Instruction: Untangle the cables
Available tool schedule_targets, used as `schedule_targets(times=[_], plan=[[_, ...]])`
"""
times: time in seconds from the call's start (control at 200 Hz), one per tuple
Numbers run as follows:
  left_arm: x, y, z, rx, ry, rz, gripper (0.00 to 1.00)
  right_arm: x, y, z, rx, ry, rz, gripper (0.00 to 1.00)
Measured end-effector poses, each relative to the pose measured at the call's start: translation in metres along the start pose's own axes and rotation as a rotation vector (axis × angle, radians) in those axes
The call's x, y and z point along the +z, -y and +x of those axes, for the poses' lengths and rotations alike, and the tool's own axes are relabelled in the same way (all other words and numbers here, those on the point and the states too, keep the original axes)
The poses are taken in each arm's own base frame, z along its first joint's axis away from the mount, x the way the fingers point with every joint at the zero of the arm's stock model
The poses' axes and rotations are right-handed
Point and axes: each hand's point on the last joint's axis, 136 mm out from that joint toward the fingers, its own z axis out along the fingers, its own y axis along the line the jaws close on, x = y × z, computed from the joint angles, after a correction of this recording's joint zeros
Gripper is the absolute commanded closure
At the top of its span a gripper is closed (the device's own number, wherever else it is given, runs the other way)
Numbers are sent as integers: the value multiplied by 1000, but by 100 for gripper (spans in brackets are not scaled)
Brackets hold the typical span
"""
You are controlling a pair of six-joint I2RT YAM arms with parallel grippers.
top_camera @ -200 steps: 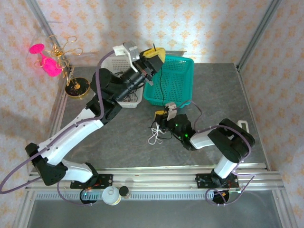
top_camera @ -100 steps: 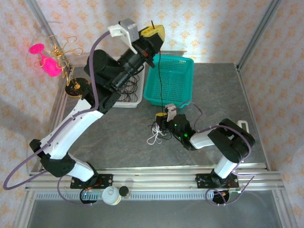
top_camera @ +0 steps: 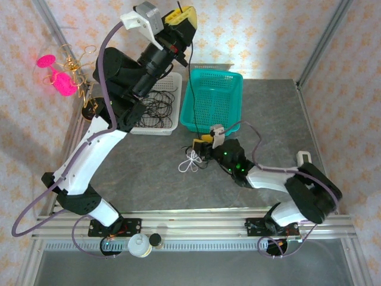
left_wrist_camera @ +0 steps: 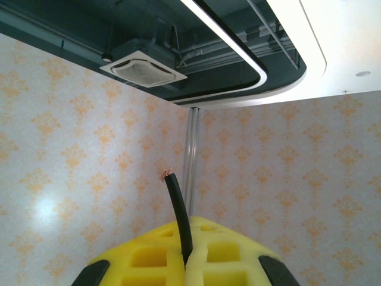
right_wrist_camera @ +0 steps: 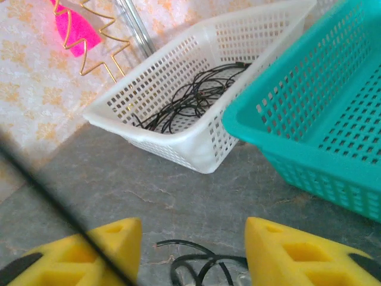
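Two walls (top_camera: 268, 36) papered in a pale orange motif meet behind the grey, stone-look desk (top_camera: 280, 113), with an aluminium post in the corner. Toward 12 o'clock on the desk sit a teal basket (top_camera: 217, 101) and, just at its 9 o'clock, a white basket (right_wrist_camera: 172, 146) holding black coils. High at 12 o'clock the left gripper (top_camera: 180, 15) is clamped on the black cable (left_wrist_camera: 177, 208). At mid-desk the right gripper (top_camera: 199, 148) sits low with its jaws apart, and the whitish cable (top_camera: 189, 162) lies just at its 8 o'clock.

We look down from overhead; left wrist faces the dark ceiling (left_wrist_camera: 59, 18); right wrist, low, shares the white plastic lattice basket (right_wrist_camera: 178, 143).
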Motion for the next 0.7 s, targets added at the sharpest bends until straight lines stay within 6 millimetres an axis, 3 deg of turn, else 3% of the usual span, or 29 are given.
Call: schedule_targets(times=[0.215, 0.39, 0.486, 0.566, 0.701], plan=[[-1, -2, 1, 2, 0, -3, 100, -32, -21, -38, -101, 11, -33, 30], [-13, -4, 32, -31, -62, -1, 100, -42, -55, -104, -206, 95, -102, 27], [-21, -6, 49, -55, -97, -7, 100, -39, -71, -135, -245, 132, -159, 29], [-29, -7, 60, -74, -121, -15, 100, -27, -73, -151, -252, 138, -199, 34], [-41, -10, 64, -92, -133, -38, 100, -1, -62, -142, -231, 77, -251, 43]])
